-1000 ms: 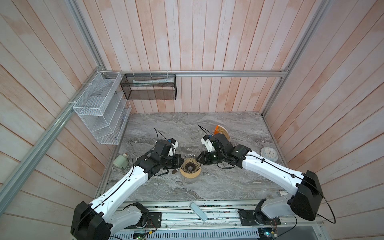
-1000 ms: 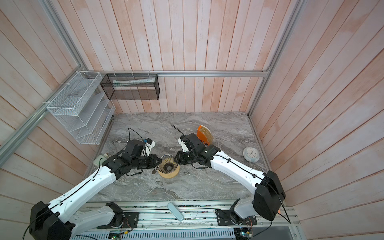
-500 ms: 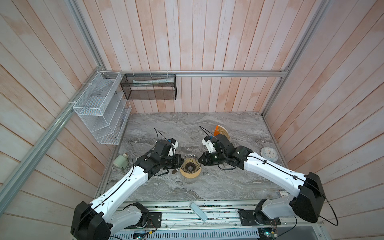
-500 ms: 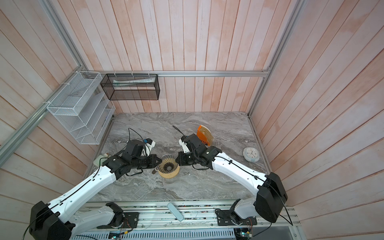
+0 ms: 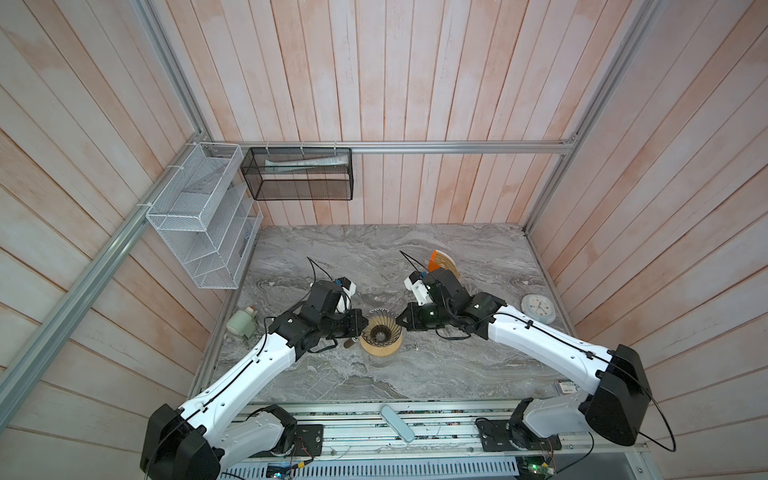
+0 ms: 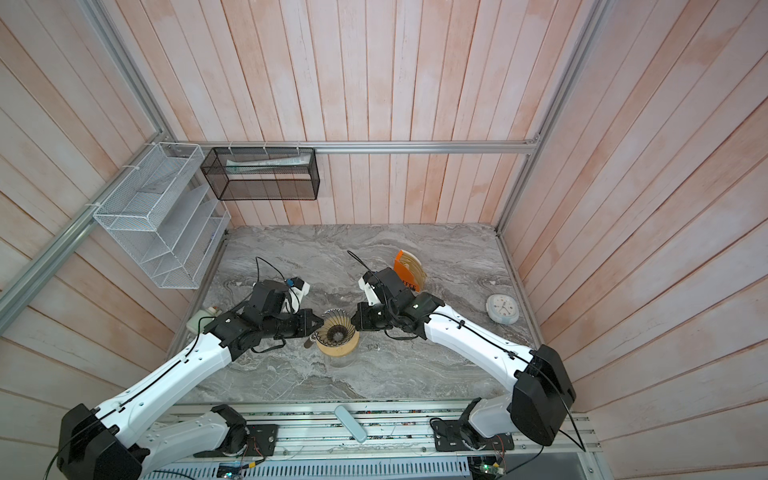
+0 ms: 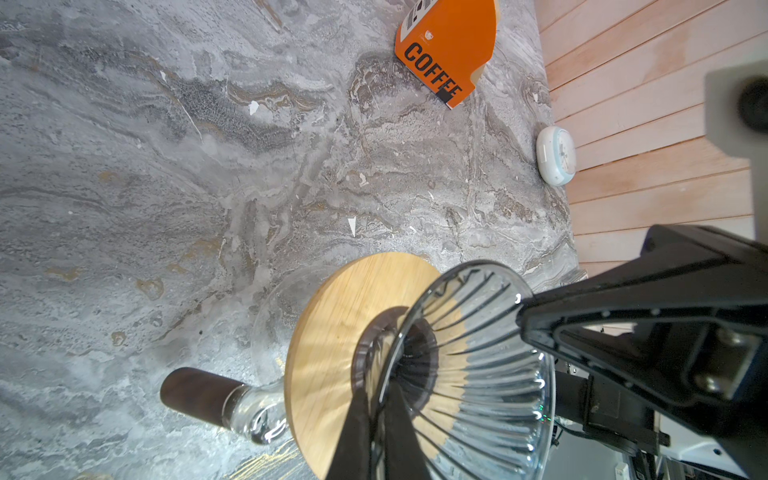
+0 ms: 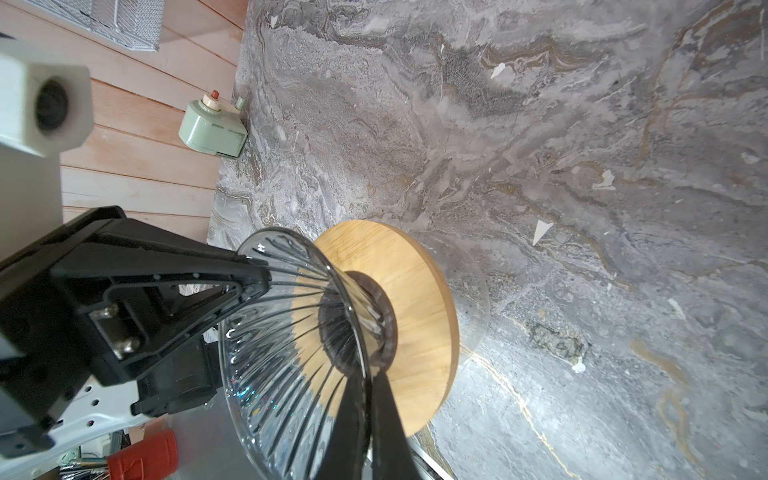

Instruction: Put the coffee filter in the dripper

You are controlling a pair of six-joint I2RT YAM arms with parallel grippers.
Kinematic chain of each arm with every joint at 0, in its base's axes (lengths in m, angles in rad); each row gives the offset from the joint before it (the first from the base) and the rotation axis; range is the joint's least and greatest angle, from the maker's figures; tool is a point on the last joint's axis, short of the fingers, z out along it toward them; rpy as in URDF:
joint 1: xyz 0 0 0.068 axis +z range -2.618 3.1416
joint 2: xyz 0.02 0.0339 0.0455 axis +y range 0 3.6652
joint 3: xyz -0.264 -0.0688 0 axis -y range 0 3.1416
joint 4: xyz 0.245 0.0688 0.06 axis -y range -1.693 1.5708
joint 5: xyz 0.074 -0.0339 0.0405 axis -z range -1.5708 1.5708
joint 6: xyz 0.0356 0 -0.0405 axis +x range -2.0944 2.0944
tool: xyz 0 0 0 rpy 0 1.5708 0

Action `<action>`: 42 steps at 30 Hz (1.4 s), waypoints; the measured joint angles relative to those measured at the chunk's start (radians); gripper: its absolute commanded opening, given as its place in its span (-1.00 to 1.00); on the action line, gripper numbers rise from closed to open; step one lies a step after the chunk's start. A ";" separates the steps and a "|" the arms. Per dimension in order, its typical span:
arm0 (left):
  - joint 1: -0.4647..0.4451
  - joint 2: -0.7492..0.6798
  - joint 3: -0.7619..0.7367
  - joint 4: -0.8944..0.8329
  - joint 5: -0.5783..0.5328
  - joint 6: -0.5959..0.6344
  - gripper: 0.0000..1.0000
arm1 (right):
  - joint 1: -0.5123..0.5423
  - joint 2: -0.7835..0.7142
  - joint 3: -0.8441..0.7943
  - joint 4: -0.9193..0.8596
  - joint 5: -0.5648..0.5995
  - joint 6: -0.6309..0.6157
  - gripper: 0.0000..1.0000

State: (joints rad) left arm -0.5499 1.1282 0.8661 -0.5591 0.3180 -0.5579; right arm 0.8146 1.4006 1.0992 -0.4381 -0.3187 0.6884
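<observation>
The dripper (image 5: 380,330) (image 6: 336,330), smoky and ribbed, sits in a pale wooden ring (image 5: 380,350) on a clear glass jug. My left gripper (image 5: 362,326) (image 7: 380,395) is shut on the dripper's rim from the left, one finger inside the cone (image 7: 478,374) and one outside. My right gripper (image 5: 400,324) (image 8: 368,386) is shut on the opposite rim of the dripper (image 8: 270,353) in the same way. The coffee filter (image 5: 451,266) (image 6: 417,268) shows as tan paper standing in the orange stand behind the right arm.
The orange COFFEE stand (image 7: 449,50) is at the back right. A round white clock (image 5: 538,308) lies by the right wall and a pale green timer (image 5: 241,324) by the left edge. The jug's dark handle (image 7: 195,392) points toward the left arm. Wire racks hang on the walls.
My right gripper's jaws have closed onto the dripper's rim. The left gripper has kept its grip and not moved.
</observation>
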 measured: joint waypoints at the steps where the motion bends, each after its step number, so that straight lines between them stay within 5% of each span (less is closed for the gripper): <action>1: 0.000 0.000 -0.001 0.001 0.000 0.000 -1.00 | 0.000 0.000 0.000 0.001 0.000 0.000 -1.00; 14: 0.000 -0.007 -0.008 0.014 -0.001 -0.008 -1.00 | -0.002 0.000 -0.003 0.009 -0.001 0.000 -0.96; 23: -0.005 0.003 0.003 -0.051 -0.001 0.015 -0.11 | -0.002 0.017 0.021 -0.014 0.010 -0.018 -0.54; 26: -0.005 0.001 0.003 -0.068 -0.002 0.018 0.02 | -0.002 0.019 0.037 -0.029 0.022 -0.024 -0.47; 42: -0.005 -0.018 0.062 -0.085 -0.013 0.015 0.13 | -0.002 0.018 0.105 -0.060 0.052 -0.032 -0.34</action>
State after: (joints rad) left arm -0.5549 1.1103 0.9283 -0.6437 0.3054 -0.5426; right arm 0.8124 1.4189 1.2037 -0.4984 -0.2665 0.6567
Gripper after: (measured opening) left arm 0.563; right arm 0.327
